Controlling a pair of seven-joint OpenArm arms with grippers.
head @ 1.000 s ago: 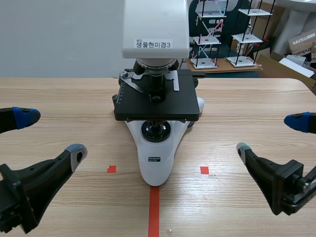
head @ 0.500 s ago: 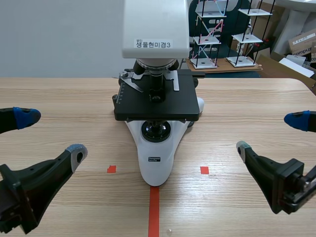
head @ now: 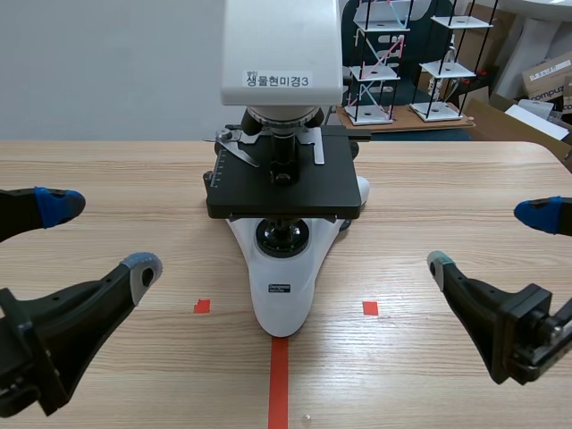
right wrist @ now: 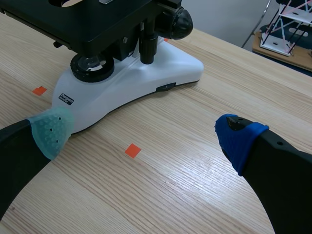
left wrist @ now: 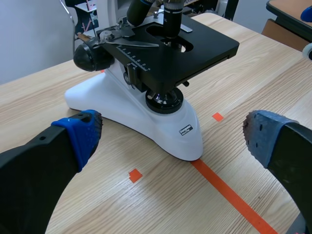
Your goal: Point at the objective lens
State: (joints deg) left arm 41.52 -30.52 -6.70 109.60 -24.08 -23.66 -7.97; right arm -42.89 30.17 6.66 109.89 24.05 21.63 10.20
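Observation:
A white and black microscope point(head: 281, 223) stands at the table's middle, with a labelled white head. Its objective lens point(head: 283, 147) is a black barrel hanging over the black stage point(head: 308, 192). In the left wrist view the objective lens point(left wrist: 172, 14) stands ahead of my fingers, above the stage hole. My left gripper point(head: 98, 237) is open, raised and to the left of the microscope base, apart from it. To the right of the base my right gripper point(head: 490, 239) is open too, holding nothing. The right wrist view shows the base point(right wrist: 146, 83) and a focus knob point(right wrist: 178, 22), with the lens hidden.
Beyond the table's far edge stand white shelf models point(head: 380, 63) and cardboard boxes point(head: 545, 80). An orange-red tape line point(head: 279, 384) runs in front of the microscope base, with a small square point(head: 202, 307) on one side and another square point(head: 370, 307) on the other.
My left gripper has shifted slightly up and toward the microscope. The right gripper and the microscope have stayed where they were.

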